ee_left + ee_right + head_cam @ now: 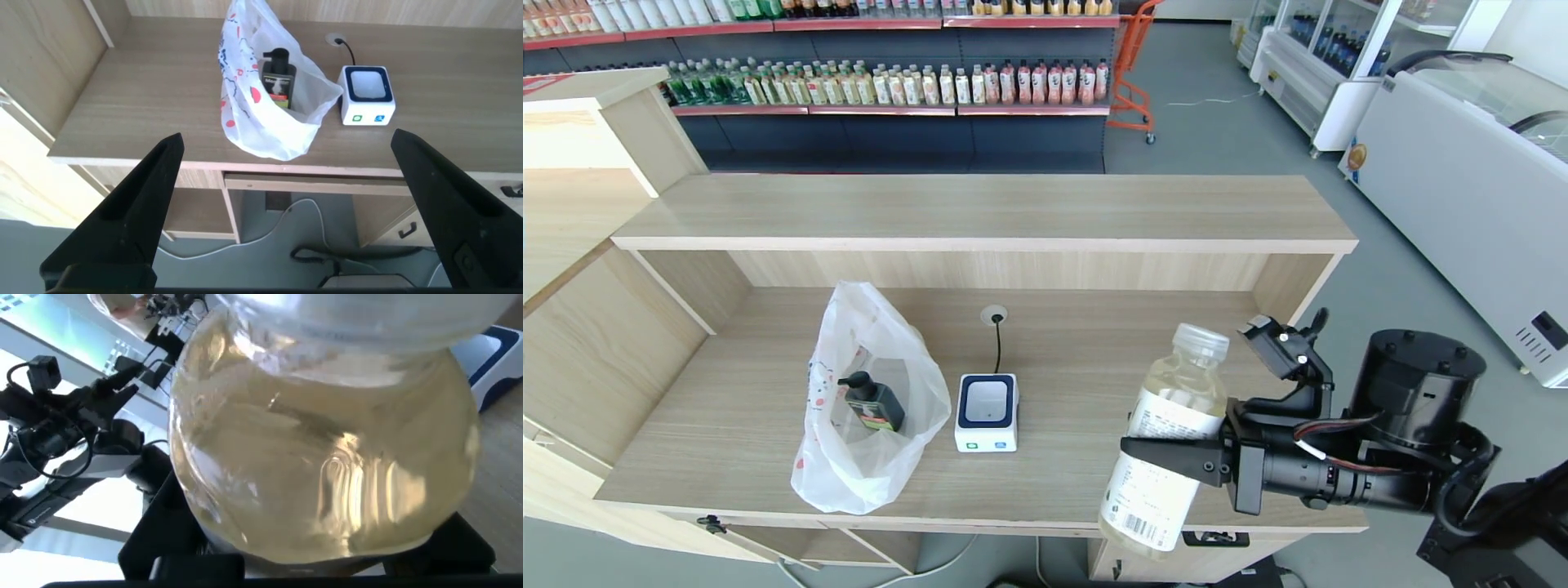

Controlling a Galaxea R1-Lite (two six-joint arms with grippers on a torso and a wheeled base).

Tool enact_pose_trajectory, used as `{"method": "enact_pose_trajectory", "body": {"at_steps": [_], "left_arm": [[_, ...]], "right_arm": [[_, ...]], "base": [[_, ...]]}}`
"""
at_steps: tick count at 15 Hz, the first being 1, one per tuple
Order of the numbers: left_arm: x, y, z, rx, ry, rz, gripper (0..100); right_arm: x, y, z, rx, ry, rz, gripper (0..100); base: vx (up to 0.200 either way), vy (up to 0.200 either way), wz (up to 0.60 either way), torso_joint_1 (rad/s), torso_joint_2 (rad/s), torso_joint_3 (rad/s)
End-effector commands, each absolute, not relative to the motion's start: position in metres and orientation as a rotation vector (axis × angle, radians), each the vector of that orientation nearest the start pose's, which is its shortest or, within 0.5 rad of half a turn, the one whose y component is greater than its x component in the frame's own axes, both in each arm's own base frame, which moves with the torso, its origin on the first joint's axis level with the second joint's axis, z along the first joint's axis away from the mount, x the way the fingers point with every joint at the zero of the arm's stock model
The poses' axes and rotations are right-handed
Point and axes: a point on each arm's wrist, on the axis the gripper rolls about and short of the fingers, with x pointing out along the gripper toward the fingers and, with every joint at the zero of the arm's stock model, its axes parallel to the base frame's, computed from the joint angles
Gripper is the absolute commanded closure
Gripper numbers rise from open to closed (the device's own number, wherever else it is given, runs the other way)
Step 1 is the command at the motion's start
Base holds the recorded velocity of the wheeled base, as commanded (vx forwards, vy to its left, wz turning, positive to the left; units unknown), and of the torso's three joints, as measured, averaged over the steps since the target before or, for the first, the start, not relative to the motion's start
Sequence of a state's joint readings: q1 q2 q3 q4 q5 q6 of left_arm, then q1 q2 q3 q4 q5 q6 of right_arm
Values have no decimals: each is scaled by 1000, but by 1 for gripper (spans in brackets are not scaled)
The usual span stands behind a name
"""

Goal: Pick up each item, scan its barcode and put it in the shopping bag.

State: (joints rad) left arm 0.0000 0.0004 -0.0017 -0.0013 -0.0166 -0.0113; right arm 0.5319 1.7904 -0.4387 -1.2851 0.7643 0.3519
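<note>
Holding a drink bottle (pixel 1176 408) is the right gripper (pixel 1153 459). Its jaws pinch the bottle around its white label. The bottle is clear, with pale yellow drink inside and a see-through cap. It hangs in the air over the front right corner of the counter (pixel 1094 367). It leans a little, with the cap up toward the back and the bottom past the front edge. A barcode sits low on the label and faces up. In the right wrist view the bottle (pixel 327 457) is very close, and the drink shines.

The shopping bag (pixel 849 465) stands on the left half of the counter, near the front edge. It is white plastic with red spots, and its mouth is open. A dark pump bottle (pixel 874 402) stands inside it.

The scanner (pixel 987 412) is a small white box with a dark blue frame on top. It sits just beside the bag, near the middle of the counter. Its black cable (pixel 997 347) runs to a round hole (pixel 993 314) near the back.

The left gripper (pixel 288 147) hangs out past the front edge of the counter. Its jaws are spread wide and hold nothing. Between them you can see the bag (pixel 253 131), the pump bottle (pixel 278 77) and the scanner (pixel 368 94).

Far behind the counter are store shelves (pixel 890 82) full of drinks.
</note>
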Motion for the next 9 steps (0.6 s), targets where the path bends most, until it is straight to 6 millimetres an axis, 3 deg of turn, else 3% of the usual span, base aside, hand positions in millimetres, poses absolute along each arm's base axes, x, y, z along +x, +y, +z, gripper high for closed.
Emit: {"method": "enact_pose_trajectory", "body": {"at_steps": [1,4,9], "left_arm": [[-23,0,76,-11,-3,-17,0],[-23,0,76,-12,-3,-17,0],[-23,0,76,-11,-3,-17,0]], "right_arm": [[220,160,142,335,285,1293,100],[220,169,150,401,310,1276,100],[214,165,159,454,370,1268,100]], "base": [[0,0,0,0,0,0],[0,0,0,0,0,0],[0,0,0,0,0,0]]}}
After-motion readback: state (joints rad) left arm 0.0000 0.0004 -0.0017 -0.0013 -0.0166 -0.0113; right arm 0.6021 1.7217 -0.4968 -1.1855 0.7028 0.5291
